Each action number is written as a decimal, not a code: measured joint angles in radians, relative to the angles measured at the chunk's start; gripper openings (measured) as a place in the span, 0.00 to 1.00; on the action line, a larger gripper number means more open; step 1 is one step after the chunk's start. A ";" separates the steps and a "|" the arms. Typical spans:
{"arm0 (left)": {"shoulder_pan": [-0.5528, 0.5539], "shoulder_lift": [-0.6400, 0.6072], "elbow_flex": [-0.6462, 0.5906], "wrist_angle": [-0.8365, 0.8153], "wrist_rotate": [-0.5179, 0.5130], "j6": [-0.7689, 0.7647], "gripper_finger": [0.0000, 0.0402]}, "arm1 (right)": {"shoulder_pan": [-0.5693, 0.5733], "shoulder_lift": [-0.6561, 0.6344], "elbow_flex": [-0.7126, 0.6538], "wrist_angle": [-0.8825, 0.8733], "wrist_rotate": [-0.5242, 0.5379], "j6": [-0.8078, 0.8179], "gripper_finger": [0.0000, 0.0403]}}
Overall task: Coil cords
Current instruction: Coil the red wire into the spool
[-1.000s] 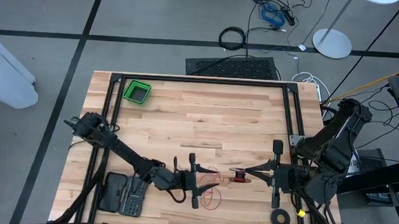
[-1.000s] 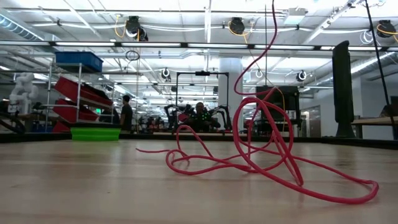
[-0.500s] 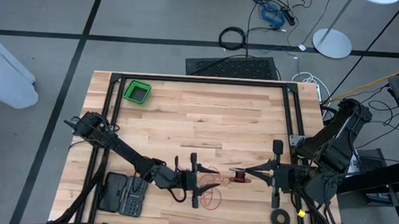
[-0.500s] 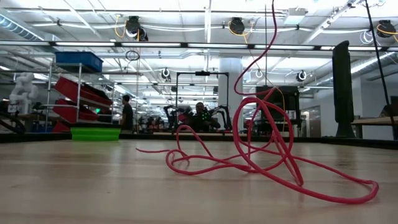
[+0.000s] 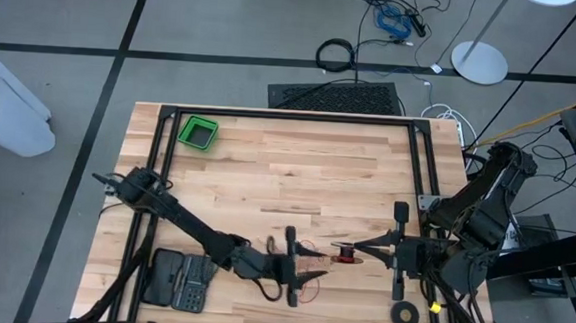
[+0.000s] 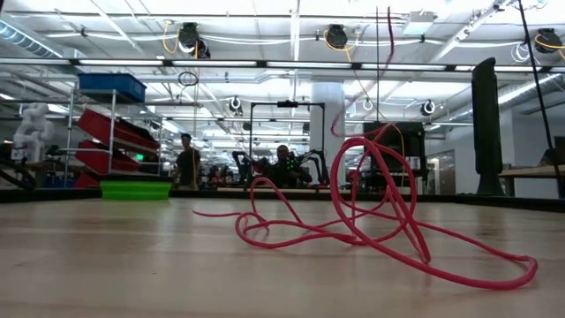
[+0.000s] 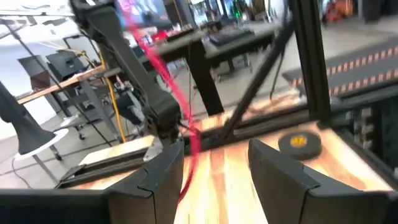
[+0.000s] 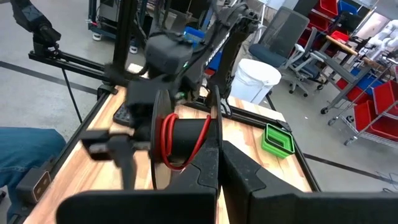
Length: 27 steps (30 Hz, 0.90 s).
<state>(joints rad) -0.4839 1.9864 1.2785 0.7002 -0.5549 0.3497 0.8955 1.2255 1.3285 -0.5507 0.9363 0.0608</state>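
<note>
Clamped shut, my right gripper [image 5: 354,254] holds a black spool [image 8: 180,138] near the table's [image 5: 298,162] near edge, right of centre, with a few turns of the red cord [image 6: 371,212] wound on it. My left gripper [image 5: 299,270] hangs just left of it with fingers [image 7: 158,177] spread wide around nothing. Loose cord loops lie on the wood between us. A green bin [image 5: 198,133] sits far left.

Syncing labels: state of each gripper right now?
Left gripper: open, holding nothing, over the loose red cord.
Right gripper: shut on the black spool wound with red cord.
</note>
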 joint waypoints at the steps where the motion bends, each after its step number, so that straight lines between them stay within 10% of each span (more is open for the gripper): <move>1: 0.000 0.015 0.019 -0.018 0.000 0.004 0.47 | 0.000 0.000 0.000 0.001 0.000 0.003 0.00; 27: -0.047 0.045 0.049 -0.029 -0.201 0.051 0.47 | 0.001 0.000 0.000 -0.002 0.000 0.003 0.00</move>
<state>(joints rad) -0.5310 2.0315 1.3277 0.6716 -0.7559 0.4005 0.8963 1.2255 1.3281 -0.5524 0.9360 0.0635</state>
